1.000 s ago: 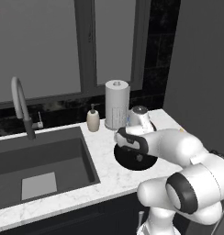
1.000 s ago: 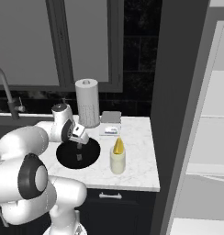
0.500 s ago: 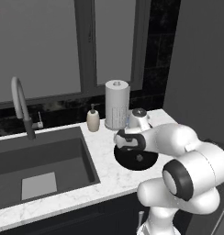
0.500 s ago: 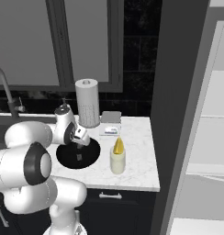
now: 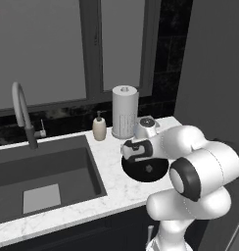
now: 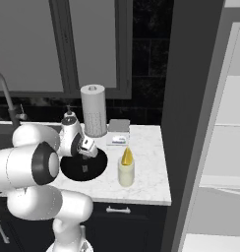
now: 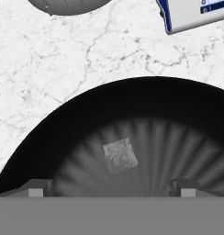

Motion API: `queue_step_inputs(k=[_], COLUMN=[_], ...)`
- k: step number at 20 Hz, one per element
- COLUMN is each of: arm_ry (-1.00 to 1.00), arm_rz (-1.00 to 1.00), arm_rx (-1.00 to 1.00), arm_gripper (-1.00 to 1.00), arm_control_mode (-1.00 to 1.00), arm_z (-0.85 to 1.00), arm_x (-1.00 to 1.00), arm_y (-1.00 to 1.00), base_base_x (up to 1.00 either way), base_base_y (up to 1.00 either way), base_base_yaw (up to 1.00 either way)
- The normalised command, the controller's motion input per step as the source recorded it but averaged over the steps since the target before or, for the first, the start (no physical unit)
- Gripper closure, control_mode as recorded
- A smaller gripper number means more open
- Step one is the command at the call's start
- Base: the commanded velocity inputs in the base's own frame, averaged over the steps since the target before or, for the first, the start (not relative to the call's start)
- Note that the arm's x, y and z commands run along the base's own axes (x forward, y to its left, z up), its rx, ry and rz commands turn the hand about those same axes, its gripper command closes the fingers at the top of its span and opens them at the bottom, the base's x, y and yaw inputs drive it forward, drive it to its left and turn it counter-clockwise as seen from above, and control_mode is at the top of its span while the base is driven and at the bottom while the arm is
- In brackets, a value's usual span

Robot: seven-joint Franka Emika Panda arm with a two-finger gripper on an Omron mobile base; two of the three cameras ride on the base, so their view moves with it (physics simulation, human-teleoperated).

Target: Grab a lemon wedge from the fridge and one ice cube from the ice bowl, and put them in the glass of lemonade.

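Note:
The glossy black ice bowl (image 5: 158, 174) (image 6: 68, 167) (image 7: 63, 133) stands on the marble counter, with one ice cube (image 5: 148, 168) (image 6: 84, 168) (image 7: 120, 156) on its ribbed bottom. My gripper (image 5: 135, 156) (image 6: 87, 151) (image 7: 111, 187) hangs just above the bowl, pointing down, open, and the cube lies between and ahead of its two fingertips (image 7: 36, 187). To the bowl's right the glass of lemonade (image 6: 125, 173) holds a yellow lemon wedge (image 6: 127, 156) sticking out of its top. The fridge (image 6: 225, 147) stands open at the far right, showing white shelves.
A white paper-towel roll (image 5: 125, 112) (image 6: 93, 110) and a beige soap bottle (image 5: 99, 126) stand behind the bowl. A small white box (image 6: 118, 133) (image 7: 196, 13) lies beside the roll. The grey sink (image 5: 38, 171) with its faucet (image 5: 21, 110) takes up the left. The counter edge runs just past the glass.
The arm's elbow has swung round while the hand has stayed low over the bowl. The jaws have stayed open.

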Motion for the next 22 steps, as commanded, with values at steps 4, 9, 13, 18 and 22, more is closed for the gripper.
queue_step_inputs(k=[4,9,13,18,22], arm_ry=[0.01,0.0,0.0,0.0,0.0], arm_rz=[0.0,0.0,0.0,0.0,0.0], arm_rx=[0.0,0.0,0.0,0.0,0.0], arm_gripper=[-1.0,-1.0,-1.0,-1.0,-1.0], arm_control_mode=[-1.0,-1.0,-1.0,-1.0,-1.0], arm_z=[-0.06,-0.06,-0.03,-0.03,-0.1], arm_x=[0.16,0.09,0.0,0.0,0.0], arm_y=[0.0,0.0,0.0,0.0,0.0], base_base_x=[0.0,0.0,0.0,0.0,0.0], base_base_y=[0.0,0.0,0.0,0.0,0.0], base_base_yaw=[0.0,0.0,0.0,0.0,0.0])
